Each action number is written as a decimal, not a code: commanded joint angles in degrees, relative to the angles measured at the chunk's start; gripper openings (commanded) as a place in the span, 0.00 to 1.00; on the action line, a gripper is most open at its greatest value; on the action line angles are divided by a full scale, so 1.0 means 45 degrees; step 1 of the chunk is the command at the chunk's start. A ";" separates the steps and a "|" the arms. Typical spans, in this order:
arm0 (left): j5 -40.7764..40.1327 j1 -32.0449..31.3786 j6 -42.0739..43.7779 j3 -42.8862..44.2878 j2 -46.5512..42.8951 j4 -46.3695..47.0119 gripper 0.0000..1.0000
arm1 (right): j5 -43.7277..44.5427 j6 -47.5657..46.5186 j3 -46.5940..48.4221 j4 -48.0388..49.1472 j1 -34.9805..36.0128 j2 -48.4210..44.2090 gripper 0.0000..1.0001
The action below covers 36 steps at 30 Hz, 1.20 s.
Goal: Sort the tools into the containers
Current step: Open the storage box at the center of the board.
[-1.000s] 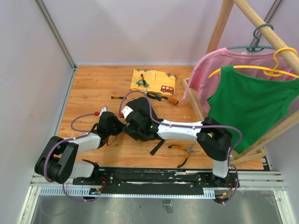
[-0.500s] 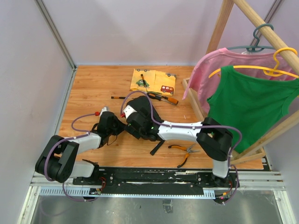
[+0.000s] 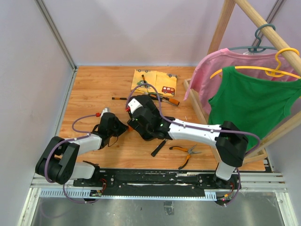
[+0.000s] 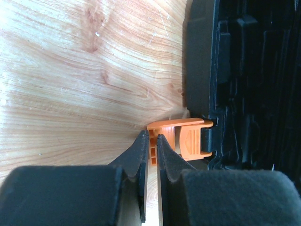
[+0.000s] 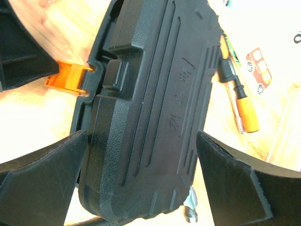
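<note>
The black ribbed tool case [image 5: 155, 99] lies under my right gripper [image 5: 141, 136], which is open wide with one finger at each long edge of the lid. A steel hammer head [image 5: 190, 213] pokes out beneath the lid's near end, and its black handle [image 3: 158, 147] sticks out in the top view. My left gripper [image 4: 150, 139] is shut on the case's orange latch [image 4: 181, 136], beside the moulded inside [image 4: 249, 84]. Orange-handled pliers [image 3: 186, 153] lie near the front. Orange-and-black screwdrivers [image 3: 165, 98] and a thin dark screwdriver [image 3: 120, 98] lie behind the case.
A yellow cloth printed with cars [image 3: 155, 81] lies at the back with a small screwdriver [image 3: 145, 81] on it. The wooden clothes rack [image 3: 225, 28] with its base [image 3: 195, 103] and pink and green shirts [image 3: 254, 103] takes up the right side.
My right arm has swung its elbow to the right and the right gripper has shifted back over the case. The left gripper has stayed on the latch.
</note>
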 commanded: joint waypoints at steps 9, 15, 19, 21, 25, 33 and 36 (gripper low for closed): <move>-0.0503 -0.0055 0.0424 -0.0410 0.0424 -0.2408 0.07 | 0.0074 -0.0230 -0.0776 -0.0906 -0.2619 -0.2799 0.99; -0.0488 -0.0047 0.0410 -0.0383 0.0500 -0.2390 0.06 | -0.1583 0.0361 -0.1639 -0.0809 -0.4351 -0.3693 0.99; -0.0473 -0.0045 0.0405 -0.0375 0.0510 -0.2390 0.06 | -0.2027 0.0798 -0.1906 -0.0873 -0.5298 -0.3959 0.99; -0.0483 -0.0055 0.0405 -0.0371 0.0504 -0.2419 0.06 | -0.2053 0.1002 -0.1946 -0.0962 -0.5636 -0.4111 0.99; -0.0484 -0.0037 0.0338 -0.0381 0.0350 -0.2502 0.06 | -0.1403 0.1511 -0.1900 -0.1277 -0.5894 -0.4667 0.99; -0.0624 -0.0052 0.0521 -0.0018 -0.0410 -0.3162 0.06 | -0.2314 0.1608 -0.2173 -0.1060 -0.5909 -0.6270 0.99; -0.0707 -0.0048 0.0518 0.0100 -0.0922 -0.3631 0.07 | -0.3420 0.1550 -0.2361 -0.1230 -0.5896 -0.6379 0.99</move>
